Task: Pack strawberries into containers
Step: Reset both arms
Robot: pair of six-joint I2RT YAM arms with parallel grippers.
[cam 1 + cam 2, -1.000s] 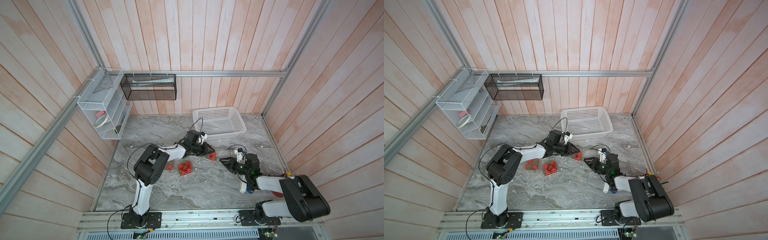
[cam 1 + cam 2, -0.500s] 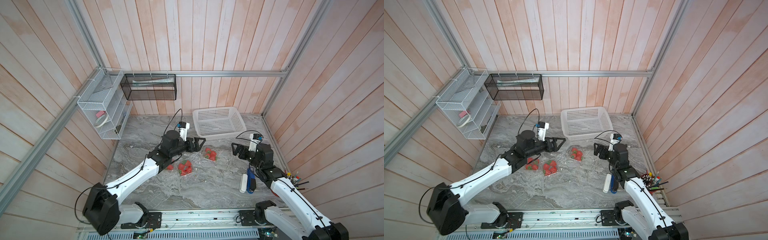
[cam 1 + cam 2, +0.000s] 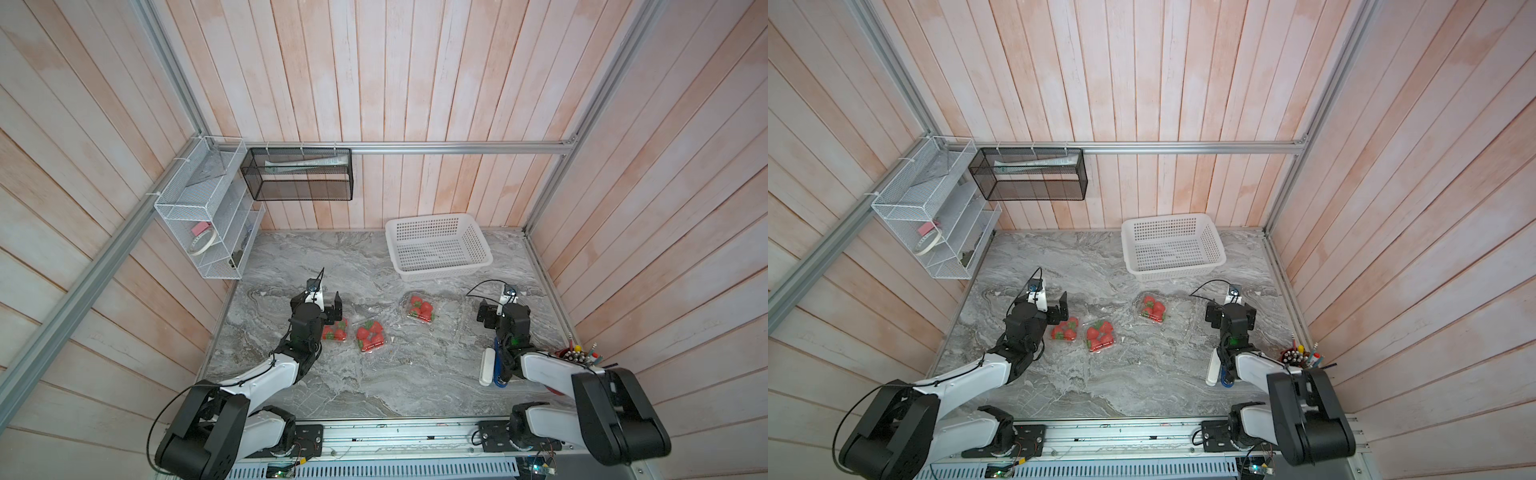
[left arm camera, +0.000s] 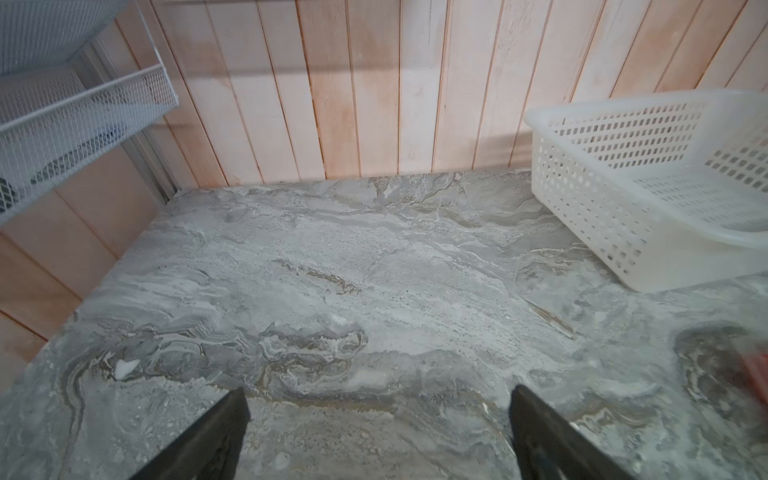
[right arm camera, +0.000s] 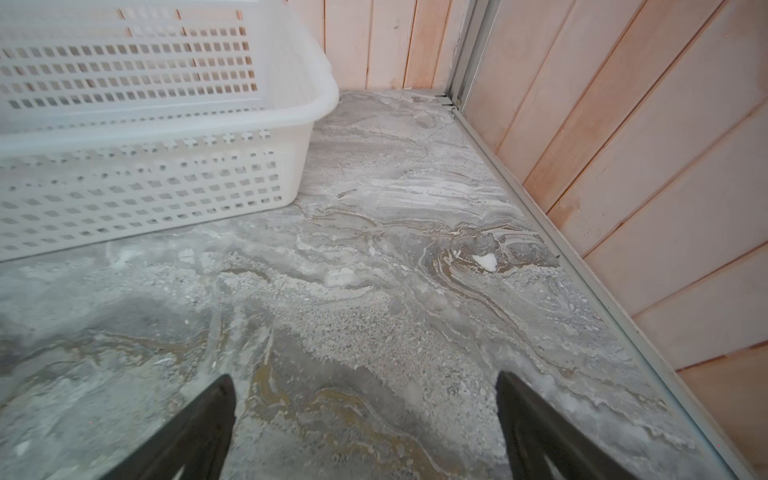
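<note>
Three clear containers lie on the marble in both top views, each holding several red strawberries: a left one [image 3: 336, 330] [image 3: 1065, 329], a middle one [image 3: 370, 336] [image 3: 1099, 334] and a right one [image 3: 420, 309] [image 3: 1152, 309]. My left gripper [image 3: 317, 300] [image 3: 1040, 301] hovers just left of the left container, open and empty. In the left wrist view, the left gripper [image 4: 376, 411] has only bare marble between its fingers [image 4: 224, 428]. My right gripper [image 3: 503, 309] [image 5: 365, 395] stands open and empty, well right of the right container.
A white perforated basket [image 3: 438, 245] [image 4: 623, 166] [image 5: 166, 124] stands at the back right. A wire shelf [image 3: 203, 220] and a black mesh tray [image 3: 299, 174] hang on the walls. A red pencil cup [image 3: 577, 357] and a white marker [image 3: 486, 365] sit by the right arm.
Both grippers have opened wide and drawn back from the right container, the left arm to the left and the right arm toward the right wall. The containers stay put.
</note>
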